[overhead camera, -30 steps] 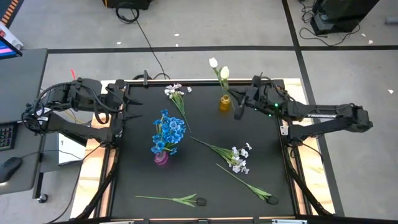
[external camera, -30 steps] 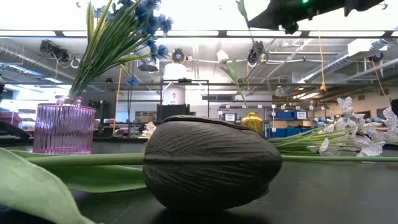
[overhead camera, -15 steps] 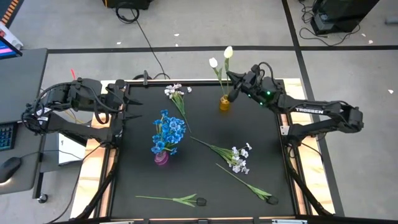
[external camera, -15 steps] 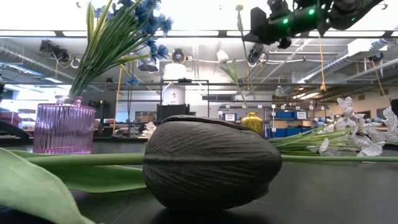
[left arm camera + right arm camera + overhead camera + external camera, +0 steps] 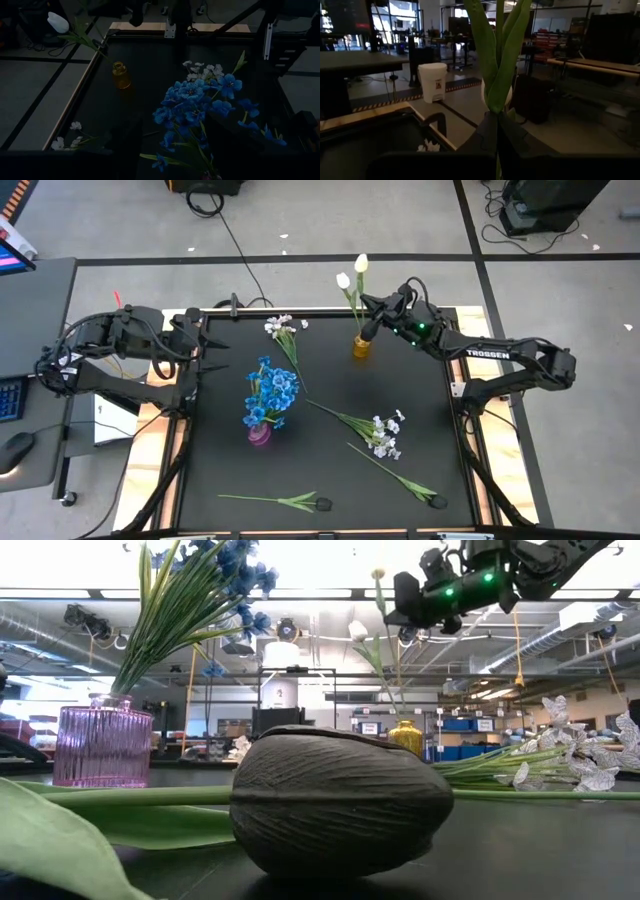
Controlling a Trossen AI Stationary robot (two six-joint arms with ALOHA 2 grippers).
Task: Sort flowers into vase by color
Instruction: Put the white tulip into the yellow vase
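Observation:
My right gripper (image 5: 368,317) is above the yellow vase (image 5: 361,346) near the table's far edge, shut on a white tulip (image 5: 361,263). A second white tulip (image 5: 343,280) stands in that vase. Blue flowers (image 5: 271,392) fill the pink vase (image 5: 258,434). One white spray (image 5: 283,328) lies near the far edge, another (image 5: 382,432) right of the middle. Two more tulips (image 5: 280,500) (image 5: 400,477) lie along the near edge. My left gripper (image 5: 212,345) waits open at the table's far left. My right gripper pinches the tulip's stem (image 5: 497,117) between its two fingers (image 5: 485,135), just below the leaves (image 5: 495,55). The tulip is lifted and nearly upright, bud (image 5: 378,574) on top. Its lower stem runs down toward the yellow vase (image 5: 405,735); whether it is inside I cannot tell.
The table has a raised black rim (image 5: 470,320). A tulip bud (image 5: 340,802) lies close before the low camera and blocks much of that view. Bare black tabletop (image 5: 400,380) lies between the yellow vase and the right-hand white spray.
My right gripper has carried the tulip toward the table's far edge, from beside the yellow vase to over it. The bud has gone with it and now shows past the far rim in the high view. The left arm has kept still.

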